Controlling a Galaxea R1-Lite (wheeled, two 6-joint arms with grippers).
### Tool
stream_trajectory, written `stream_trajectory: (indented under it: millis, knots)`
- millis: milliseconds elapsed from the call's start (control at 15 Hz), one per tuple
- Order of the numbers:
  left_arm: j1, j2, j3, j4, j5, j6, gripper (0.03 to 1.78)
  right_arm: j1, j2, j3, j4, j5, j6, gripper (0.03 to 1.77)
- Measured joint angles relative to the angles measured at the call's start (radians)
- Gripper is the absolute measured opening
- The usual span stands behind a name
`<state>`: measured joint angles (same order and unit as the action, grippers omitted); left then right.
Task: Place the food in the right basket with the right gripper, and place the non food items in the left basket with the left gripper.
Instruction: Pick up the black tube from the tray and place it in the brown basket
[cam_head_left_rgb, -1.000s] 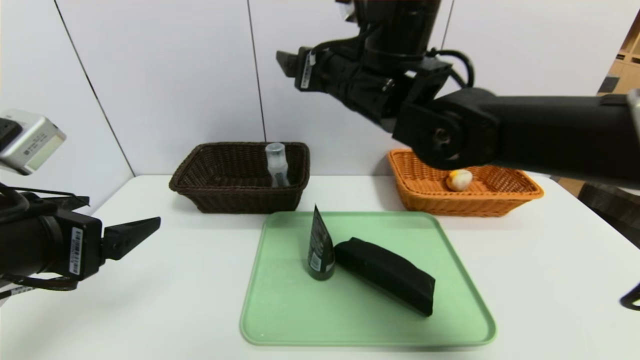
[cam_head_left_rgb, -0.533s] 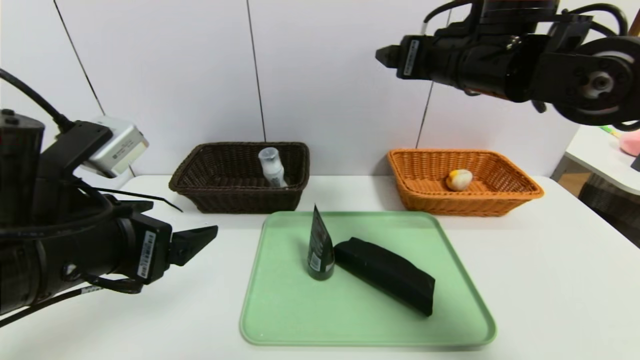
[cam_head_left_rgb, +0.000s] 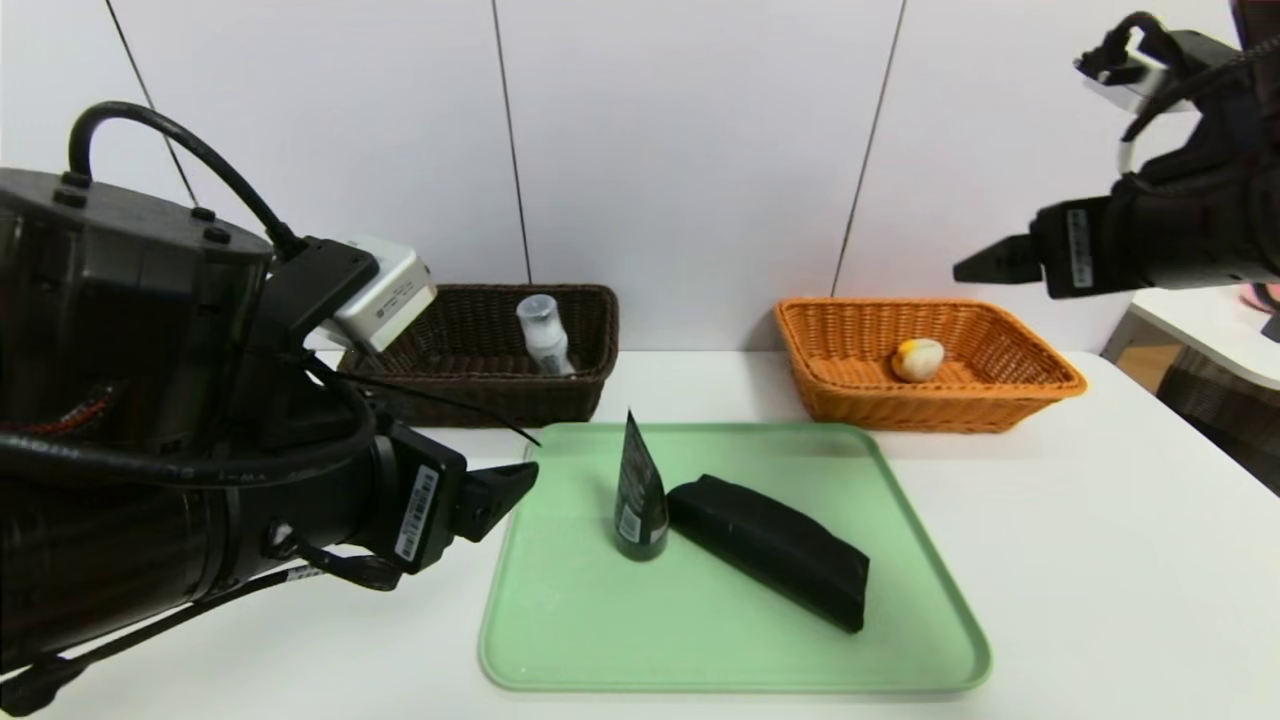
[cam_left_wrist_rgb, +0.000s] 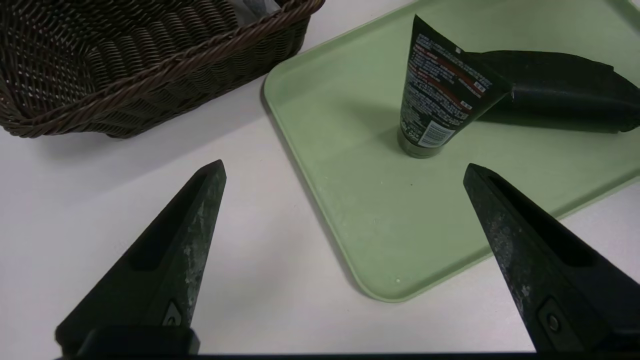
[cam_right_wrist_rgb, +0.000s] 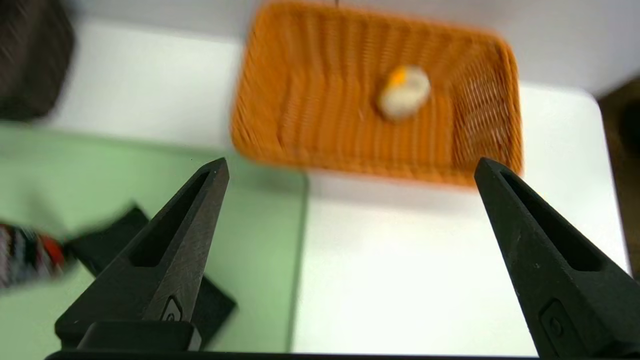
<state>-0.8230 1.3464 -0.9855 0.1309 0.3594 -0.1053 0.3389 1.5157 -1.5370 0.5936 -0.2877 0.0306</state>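
Note:
The food (cam_head_left_rgb: 918, 359), a cream bun with an orange centre, lies in the right basket (cam_head_left_rgb: 840, 395), the orange wicker one; the right wrist view shows the bun (cam_right_wrist_rgb: 404, 91) in that basket (cam_right_wrist_rgb: 310, 110) too. A white bottle (cam_head_left_rgb: 544, 335) leans in the left basket (cam_head_left_rgb: 480, 400), the dark brown one. The dark tube (cam_head_left_rgb: 639, 490) stands upright on a green tray (cam_head_left_rgb: 700, 640) beside the black pouch (cam_head_left_rgb: 770, 548). My left gripper (cam_left_wrist_rgb: 344, 170) is open, well above the table by the tray's left edge, pointing at the tube (cam_left_wrist_rgb: 440, 107). My right gripper (cam_right_wrist_rgb: 350, 165) is open and empty, high at the far right.
The green tray sits mid-table in front of both baskets. White wall panels close off the back. Another table edge with a pink object (cam_head_left_rgb: 1262, 285) shows at the far right. White tabletop (cam_head_left_rgb: 1100, 560) extends right of the tray.
My left arm has moved right, up to the tray's left edge. My right arm has swung from over the table's middle to the far right and lowered. The bottle tipped slightly in the brown basket.

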Motion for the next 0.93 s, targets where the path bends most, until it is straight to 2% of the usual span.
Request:
stream_trajectory:
  millis: [133, 267, 533, 800, 933]
  knots:
    - [-0.040, 0.019, -0.002, 0.000, 0.011, 0.000, 1.69, -0.071, -0.039, 0.002, 0.161, 0.043, -0.012, 1.69]
    - [-0.072, 0.041, -0.008, -0.001, 0.029, 0.001, 1.69, -0.143, -0.057, 0.015, 0.252, 0.096, -0.018, 1.69]
    - [-0.129, 0.119, -0.067, -0.003, 0.091, -0.046, 1.69, -0.274, -0.053, 0.091, 0.264, 0.132, -0.021, 1.69]
    - [-0.210, 0.240, -0.101, -0.004, 0.243, -0.159, 1.69, -0.320, -0.052, 0.111, 0.237, 0.149, -0.016, 1.69]
    - [-0.236, 0.294, -0.109, -0.005, 0.283, -0.219, 1.69, -0.338, -0.053, 0.112, 0.235, 0.173, -0.016, 1.69]
